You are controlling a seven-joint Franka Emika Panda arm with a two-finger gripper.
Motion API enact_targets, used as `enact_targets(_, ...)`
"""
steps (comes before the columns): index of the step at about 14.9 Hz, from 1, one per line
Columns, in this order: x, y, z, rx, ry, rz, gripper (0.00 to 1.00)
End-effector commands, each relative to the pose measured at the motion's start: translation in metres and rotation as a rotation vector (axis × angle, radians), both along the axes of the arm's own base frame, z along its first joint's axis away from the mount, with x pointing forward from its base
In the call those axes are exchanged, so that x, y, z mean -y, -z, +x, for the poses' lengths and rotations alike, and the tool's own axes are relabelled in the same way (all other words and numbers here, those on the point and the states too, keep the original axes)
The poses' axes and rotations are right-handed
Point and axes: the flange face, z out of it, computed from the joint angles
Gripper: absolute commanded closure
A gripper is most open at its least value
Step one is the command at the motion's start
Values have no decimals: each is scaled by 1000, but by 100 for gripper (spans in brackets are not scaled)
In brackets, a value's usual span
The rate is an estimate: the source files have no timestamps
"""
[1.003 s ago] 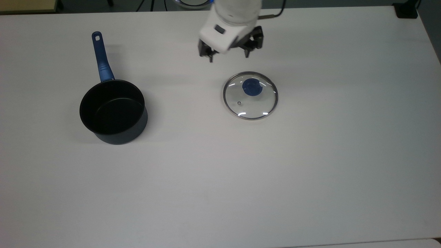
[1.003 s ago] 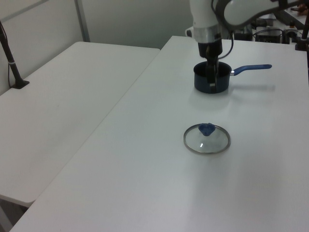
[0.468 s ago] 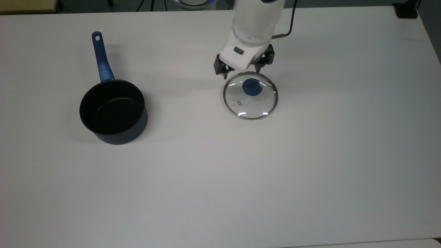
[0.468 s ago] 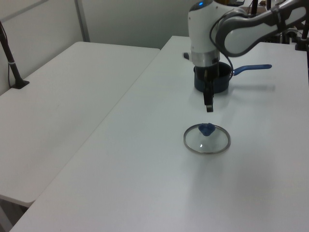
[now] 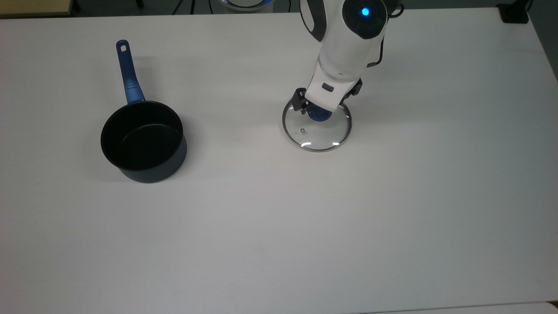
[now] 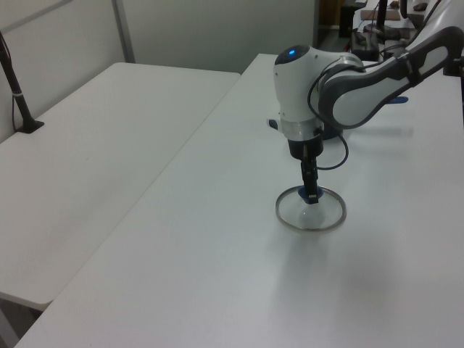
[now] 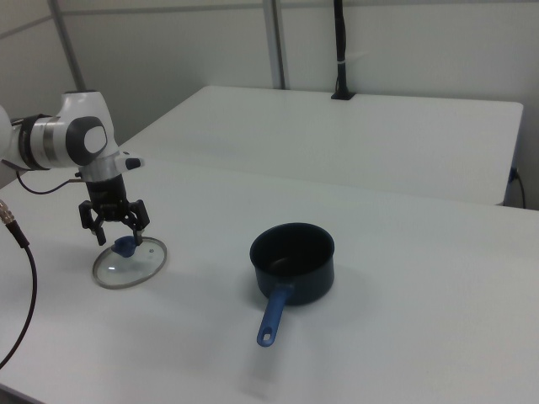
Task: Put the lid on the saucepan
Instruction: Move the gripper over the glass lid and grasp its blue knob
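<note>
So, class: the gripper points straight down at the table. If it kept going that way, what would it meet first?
Most likely the blue knob of the lid: the open gripper hangs just above it, fingers on either side. How much height remains is hard to judge.

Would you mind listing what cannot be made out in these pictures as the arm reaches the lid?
- Top view: most of the lid's blue knob is covered by the gripper.
- Left view: the saucepan sits behind the arm.
- Left view: the fingers line up, so their spread cannot be judged.
- Right view: the lid's lettering is too small to read.
</note>
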Motion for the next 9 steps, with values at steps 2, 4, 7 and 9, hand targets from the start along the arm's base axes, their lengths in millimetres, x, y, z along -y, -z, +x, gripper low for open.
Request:
enact_targets(2, -3, 5, -1, 11, 3, 14, 11)
enact_targets(4, -4, 10, 1, 5, 3, 10, 17)
enact_targets(7, -5, 13, 0, 2, -4, 3, 28)
enact_targets(9, -5, 13, 0, 3, -7, 1, 41)
